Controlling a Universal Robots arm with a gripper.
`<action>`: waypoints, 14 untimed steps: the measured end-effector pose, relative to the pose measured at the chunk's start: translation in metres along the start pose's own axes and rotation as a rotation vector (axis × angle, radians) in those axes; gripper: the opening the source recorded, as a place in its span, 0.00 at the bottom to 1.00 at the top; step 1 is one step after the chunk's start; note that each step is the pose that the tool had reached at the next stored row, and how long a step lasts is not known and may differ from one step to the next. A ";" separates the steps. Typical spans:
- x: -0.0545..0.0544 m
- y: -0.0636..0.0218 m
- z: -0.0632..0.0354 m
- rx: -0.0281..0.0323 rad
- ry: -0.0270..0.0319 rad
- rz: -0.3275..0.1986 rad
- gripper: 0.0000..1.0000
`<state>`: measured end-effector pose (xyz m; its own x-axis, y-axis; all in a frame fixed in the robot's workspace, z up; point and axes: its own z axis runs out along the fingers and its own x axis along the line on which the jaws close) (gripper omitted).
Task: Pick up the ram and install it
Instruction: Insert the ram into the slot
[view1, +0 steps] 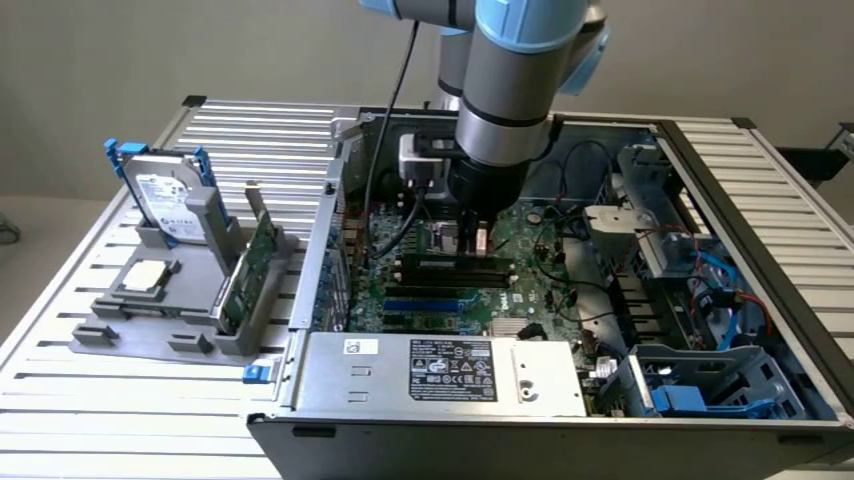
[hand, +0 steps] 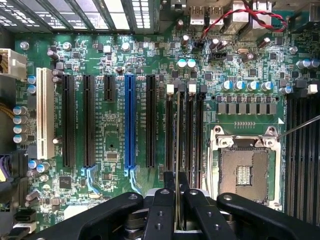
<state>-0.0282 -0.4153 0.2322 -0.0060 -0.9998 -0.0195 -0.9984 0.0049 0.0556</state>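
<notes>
My gripper (view1: 474, 238) reaches down into the open computer case (view1: 747, 210), over the motherboard (view1: 534, 285). In the wrist view its two black fingers (hand: 164, 202) are shut on the ram (hand: 178, 140), which I see edge-on as a thin pale line. The stick runs lengthwise along the black memory slots (hand: 192, 135), between their white end latches (hand: 170, 89). Whether it sits in a slot or just above one I cannot tell. In the exterior view the slots (view1: 454, 268) lie right under the fingers.
A grey fixture (view1: 147, 335) at the exterior view's left holds a silver hard drive with blue rails (view1: 167, 195) and a green expansion card (view1: 254, 265). The open CPU socket (hand: 245, 170) lies beside the memory slots. A power supply (view1: 441, 370) fills the case front; blue cables (view1: 721, 290) hang by the drive bays.
</notes>
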 end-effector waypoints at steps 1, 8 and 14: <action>0.000 0.0001 0.0007 0.0016 -0.0001 0.000 0.14; 0.000 0.0002 0.0038 0.0076 0.0040 -0.002 0.14; 0.000 0.0002 0.0044 0.0078 0.0157 -0.006 0.14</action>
<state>-0.0286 -0.4153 0.2278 0.0009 -1.0000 -0.0041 -0.9989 -0.0011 0.0478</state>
